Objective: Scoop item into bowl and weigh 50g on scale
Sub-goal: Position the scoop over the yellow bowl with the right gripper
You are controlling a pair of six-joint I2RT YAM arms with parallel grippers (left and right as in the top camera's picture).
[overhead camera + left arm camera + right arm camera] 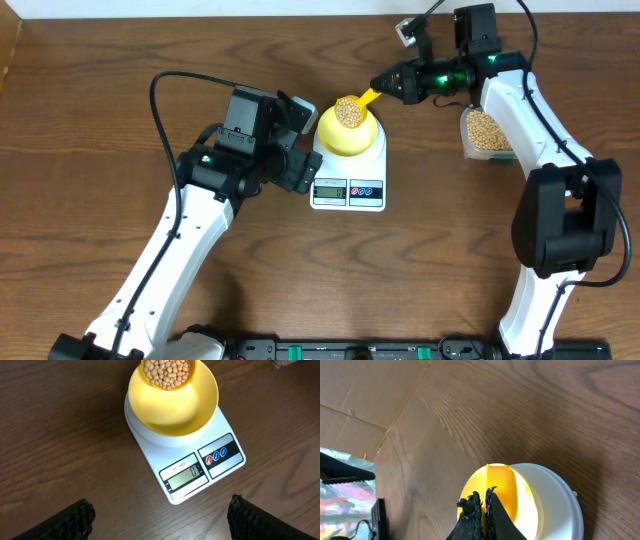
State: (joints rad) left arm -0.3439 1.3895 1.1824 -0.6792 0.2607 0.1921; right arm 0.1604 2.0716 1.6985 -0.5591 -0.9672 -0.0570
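While nearly closed, the right end effector (481, 501) pinches the scoop (501, 487).

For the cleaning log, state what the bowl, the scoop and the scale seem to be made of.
Bowl: likely plastic, pale yellow, smooth with a soft sheen and a thin rim.
Scoop: probably plastic too, a deeper yellow; light seems to glow through it in the right wrist view.
Scale: apparently white moulded plastic, glossy, with rounded corners and a printed button panel.
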